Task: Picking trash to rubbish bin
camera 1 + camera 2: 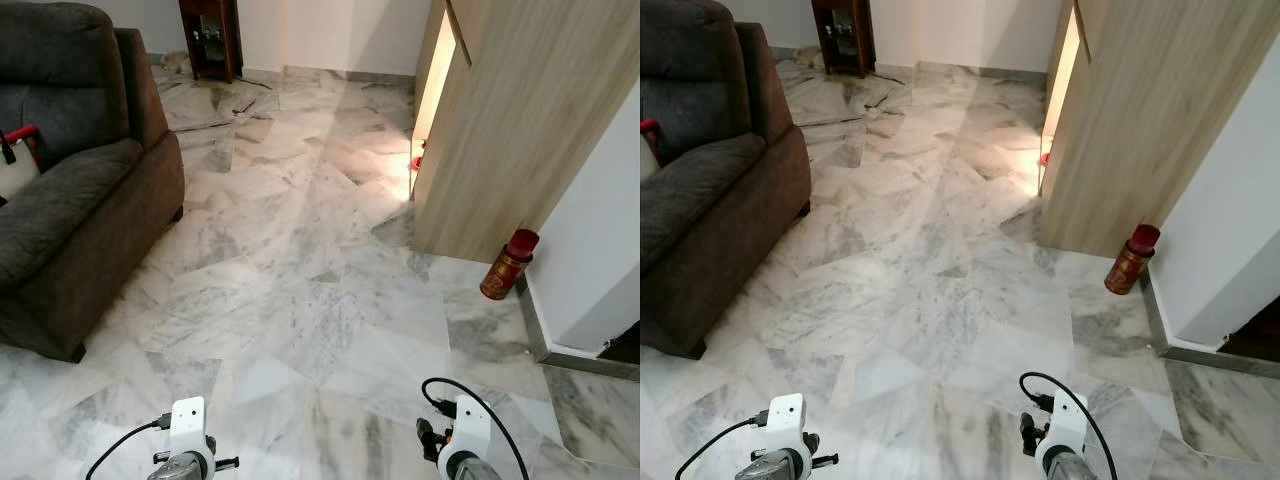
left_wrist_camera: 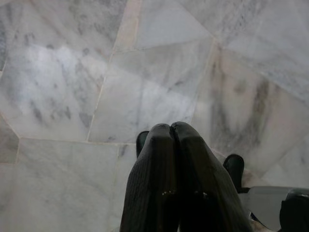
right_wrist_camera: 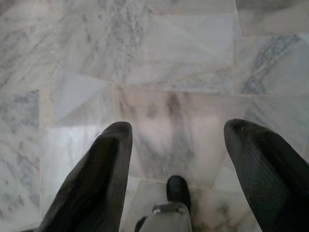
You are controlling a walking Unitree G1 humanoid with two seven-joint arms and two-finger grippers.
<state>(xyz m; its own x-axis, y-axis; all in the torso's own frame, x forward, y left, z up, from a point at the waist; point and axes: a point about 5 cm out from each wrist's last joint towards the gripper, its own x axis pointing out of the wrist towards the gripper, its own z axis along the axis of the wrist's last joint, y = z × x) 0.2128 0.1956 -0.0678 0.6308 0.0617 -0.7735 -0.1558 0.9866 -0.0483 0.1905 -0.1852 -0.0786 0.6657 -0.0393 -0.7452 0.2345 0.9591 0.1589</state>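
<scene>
A red and gold canister (image 1: 508, 265) stands upright on the marble floor against the white wall, at the foot of the wooden panel on my right. Both my arms hang low at the bottom of the eye views, far from the canister. In the left wrist view my left gripper (image 2: 173, 130) is shut, its two black fingers pressed together with nothing between them, above bare floor. In the right wrist view my right gripper (image 3: 177, 133) is open, its fingers (image 3: 113, 145) spread wide over bare marble.
A dark brown sofa (image 1: 80, 190) takes up the left side. A tall wooden panel (image 1: 500, 120) and white wall (image 1: 600, 240) close the right. A dark wooden cabinet (image 1: 210, 35) stands at the far end. A small red object (image 1: 417, 163) lies in the lit gap.
</scene>
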